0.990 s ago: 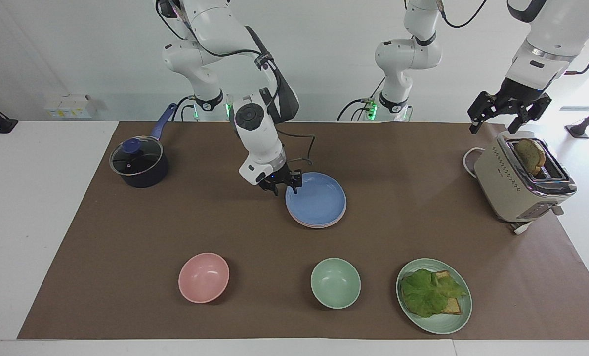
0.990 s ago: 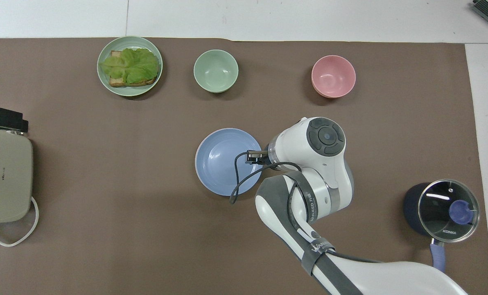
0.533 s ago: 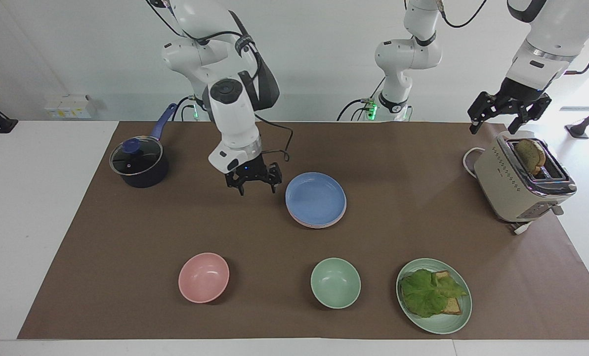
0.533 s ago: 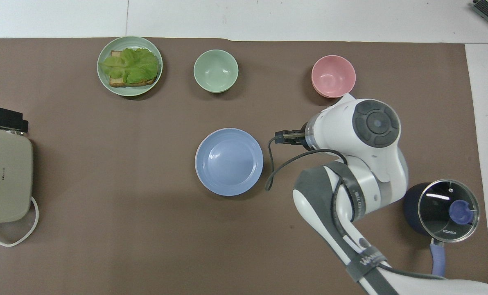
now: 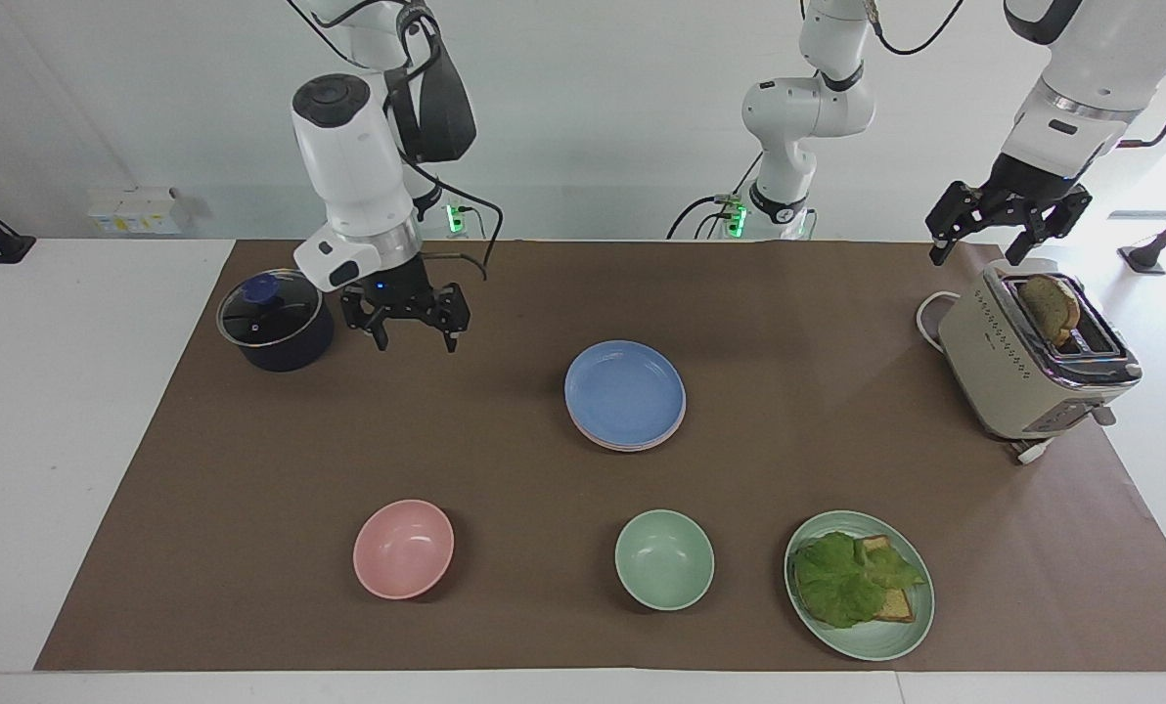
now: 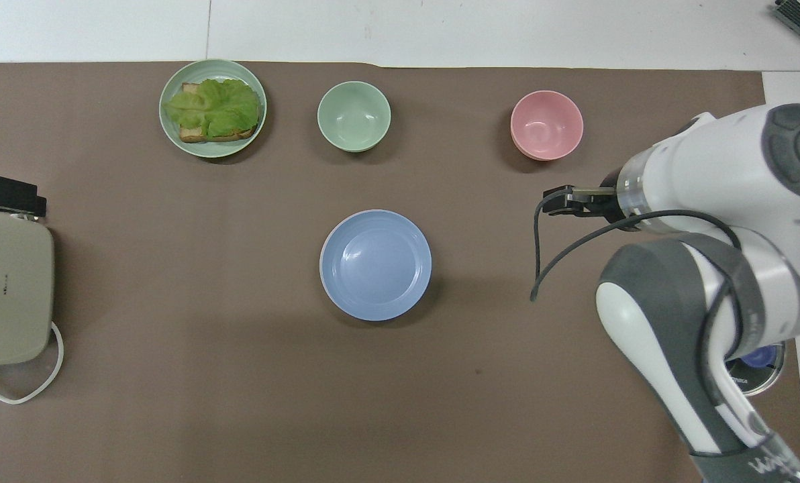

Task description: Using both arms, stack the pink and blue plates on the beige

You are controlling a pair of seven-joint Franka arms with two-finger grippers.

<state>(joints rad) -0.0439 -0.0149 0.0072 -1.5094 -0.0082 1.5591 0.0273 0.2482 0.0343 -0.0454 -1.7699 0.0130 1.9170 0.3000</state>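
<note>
right gripper (image 5: 407,320) released, raised beside pot (image 5: 275,323). left gripper (image 5: 1009,235) released, held over toaster (image 5: 1033,362). blue plate (image 5: 625,393) stacked mid-mat, pink rim seen beneath; pot at its ten o'clock. stacking judged done; only retreat needed.

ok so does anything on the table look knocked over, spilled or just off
Nothing stands out. The blue plate sits squarely on the stack, a pink rim showing just beneath it. The pink bowl, green bowl and toaster stand upright, and the lettuce and bread stay on the green plate. Nothing is spilled.
</note>
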